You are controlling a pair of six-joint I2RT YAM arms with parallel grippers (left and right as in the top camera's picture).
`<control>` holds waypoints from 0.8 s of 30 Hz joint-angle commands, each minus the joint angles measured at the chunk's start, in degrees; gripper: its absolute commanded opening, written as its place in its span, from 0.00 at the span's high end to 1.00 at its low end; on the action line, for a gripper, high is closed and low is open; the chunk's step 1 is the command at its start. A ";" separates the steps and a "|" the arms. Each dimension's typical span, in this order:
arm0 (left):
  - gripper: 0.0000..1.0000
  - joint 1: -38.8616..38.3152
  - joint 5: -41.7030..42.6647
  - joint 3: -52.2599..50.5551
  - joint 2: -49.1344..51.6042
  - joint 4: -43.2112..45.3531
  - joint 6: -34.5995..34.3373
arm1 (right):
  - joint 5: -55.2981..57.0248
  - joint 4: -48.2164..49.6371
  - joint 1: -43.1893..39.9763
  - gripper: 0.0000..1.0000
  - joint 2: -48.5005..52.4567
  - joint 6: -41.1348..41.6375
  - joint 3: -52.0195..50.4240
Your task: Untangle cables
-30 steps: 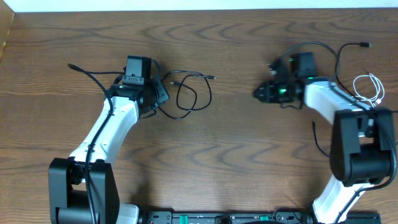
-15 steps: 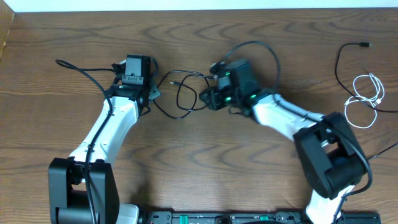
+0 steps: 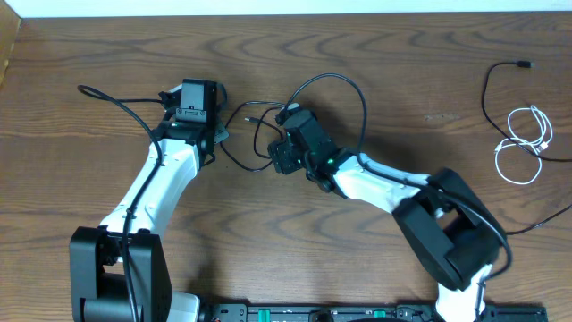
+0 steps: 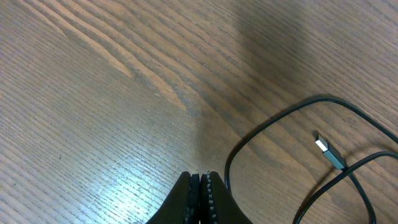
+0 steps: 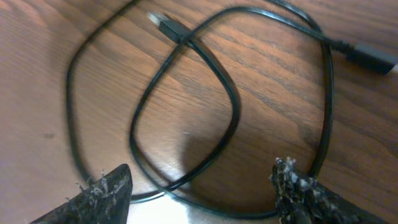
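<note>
A black cable [image 3: 265,136] lies in overlapping loops at the table's middle left, its small plug [image 3: 251,118] pointing left. My right gripper [image 3: 278,161] hovers open over these loops. In the right wrist view the crossed loops [image 5: 233,106] lie between its spread fingertips [image 5: 107,186], touching neither, and the plug [image 5: 165,25] lies at the top. My left gripper [image 3: 217,136] is shut and empty just left of the cable; in the left wrist view its jaws [image 4: 200,186] meet beside a strand [image 4: 273,123] and the plug [image 4: 328,152]. A second black cable [image 3: 494,85] and a coiled white cable [image 3: 527,143] lie at the far right.
Thick black arm cables [image 3: 107,97] arch over the table: one left of the left wrist, one above the right wrist [image 3: 344,82]. The right arm's white link [image 3: 384,183] stretches diagonally across the middle. The table's back edge [image 3: 286,12] runs along the top.
My right arm has swung from the right side of the table leftward to the looped black cable, and its jaws have opened. The left gripper stayed shut and shifted only slightly.
</note>
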 commanded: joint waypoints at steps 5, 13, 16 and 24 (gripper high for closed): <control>0.92 0.02 -1.60 -0.74 0.24 -0.11 -0.33 | 2.08 3.08 -0.04 0.46 5.95 0.31 -0.11; 0.91 0.02 -1.60 -0.74 0.24 -0.13 -0.31 | 2.14 -0.90 -0.17 0.99 3.32 0.35 -0.07; 0.91 0.02 -1.60 -0.74 0.24 -0.11 -0.33 | 3.39 -6.10 -0.85 0.99 0.72 1.53 0.02; 0.91 0.02 -1.60 -0.74 0.24 0.02 -0.33 | 2.56 -26.91 -5.11 0.99 -1.16 5.95 5.18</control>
